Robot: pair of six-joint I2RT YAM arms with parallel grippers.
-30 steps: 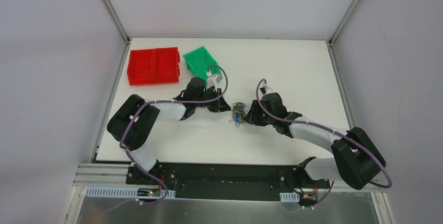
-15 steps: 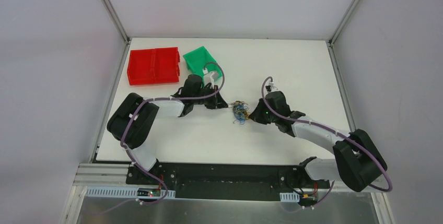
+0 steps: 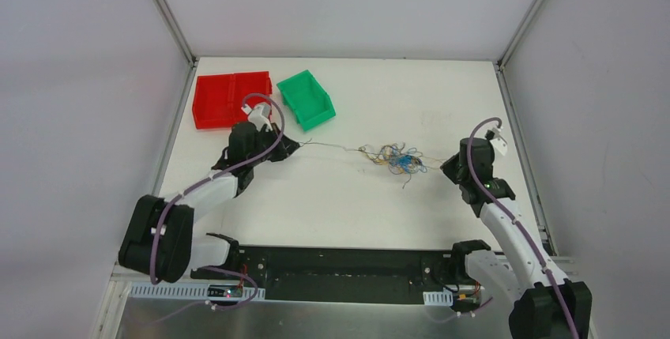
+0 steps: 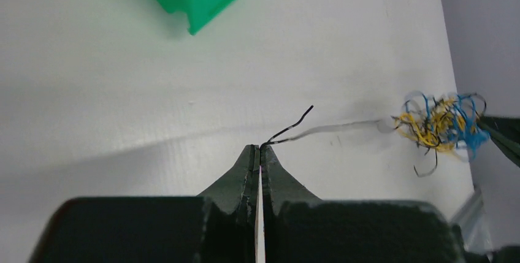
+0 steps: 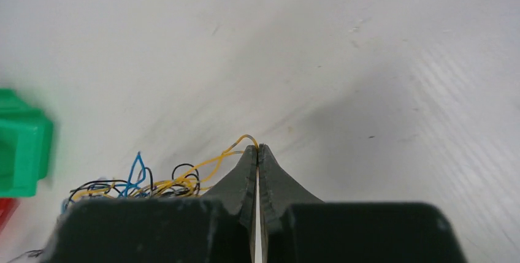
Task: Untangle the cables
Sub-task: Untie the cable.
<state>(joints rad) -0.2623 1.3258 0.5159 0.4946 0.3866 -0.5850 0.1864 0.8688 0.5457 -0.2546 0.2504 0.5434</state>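
Black-and-white arms [image 3: 207, 189], mauve hoses [image 3: 469, 153] along them, dark green tapered jaws

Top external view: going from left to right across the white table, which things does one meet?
red bin → green bin → cables → right gripper. The left gripper is left out: it overlaps the green bin sideways.

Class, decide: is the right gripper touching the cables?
Touching. The right wrist view shows the right gripper shut on a yellow strand of the cables.

One cable clump [image 3: 393, 157], one green bin [image 3: 314, 120], red bins [image 3: 213, 122]?
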